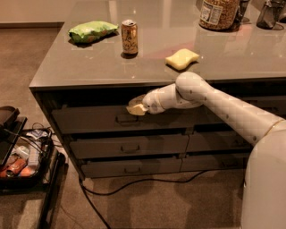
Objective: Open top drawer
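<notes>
— What is seen nearest, below the top drawer [89, 120]?

— A black cable [134, 182] is laid across the carpet below it. A black cart [27, 172] filled with small packets is parked to its lower left. Two shallower drawer fronts [129, 146] are stacked directly beneath it.

— Where is the top drawer itself placed?

— It is set right under the edge of the counter [80, 71], as the uppermost of the three fronts. A pull handle [127, 119] is fixed at its centre.

— And the tool?

— The tool [135, 108] is held at the top drawer's upper edge, just above the pull handle and slightly to its right. Contact cannot be confirmed, and whether the tool is released or clenched cannot be told. The white arm [214, 105] is stretched in from the right, across the top drawer's right part.

— What is carried above the top drawer?

— On the counter, a yellow sponge [182, 59] is laid above it and to the right. An upright drink can [129, 37] is stood farther back, above its centre. A green bag [92, 31] is laid above its left part. A labelled jar [219, 13] is seen farthest back, to the right.
</notes>
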Controlling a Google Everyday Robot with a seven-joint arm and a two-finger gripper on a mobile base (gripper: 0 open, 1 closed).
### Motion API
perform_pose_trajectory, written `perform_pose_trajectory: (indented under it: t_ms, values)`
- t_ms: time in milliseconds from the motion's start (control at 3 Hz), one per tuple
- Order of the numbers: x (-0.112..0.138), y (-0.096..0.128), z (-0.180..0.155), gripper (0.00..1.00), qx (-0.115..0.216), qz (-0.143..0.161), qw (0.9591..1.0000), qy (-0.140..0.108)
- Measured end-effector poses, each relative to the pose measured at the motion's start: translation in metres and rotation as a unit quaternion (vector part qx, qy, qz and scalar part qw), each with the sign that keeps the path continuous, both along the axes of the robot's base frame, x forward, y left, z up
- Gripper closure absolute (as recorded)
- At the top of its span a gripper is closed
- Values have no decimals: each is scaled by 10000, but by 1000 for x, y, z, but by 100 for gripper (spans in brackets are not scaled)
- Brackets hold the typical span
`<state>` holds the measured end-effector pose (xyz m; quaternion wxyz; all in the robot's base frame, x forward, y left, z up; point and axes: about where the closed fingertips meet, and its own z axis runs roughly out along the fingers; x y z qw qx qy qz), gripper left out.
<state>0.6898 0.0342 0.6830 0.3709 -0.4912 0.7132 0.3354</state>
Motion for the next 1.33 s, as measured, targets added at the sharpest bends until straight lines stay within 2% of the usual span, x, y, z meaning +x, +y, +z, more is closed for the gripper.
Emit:
perform_pose_trajectory:
  t_ms: [333, 667, 1000, 1333]
  values:
    - [-8, -4, 11, 100, 197, -145, 9996, -105]
    - [-26, -6, 11, 100, 254, -302, 9991, -134]
    - [-40, -3, 3, 81, 207, -333, 9992, -38]
    - [-40, -3, 3, 58, 206, -333, 9992, -37]
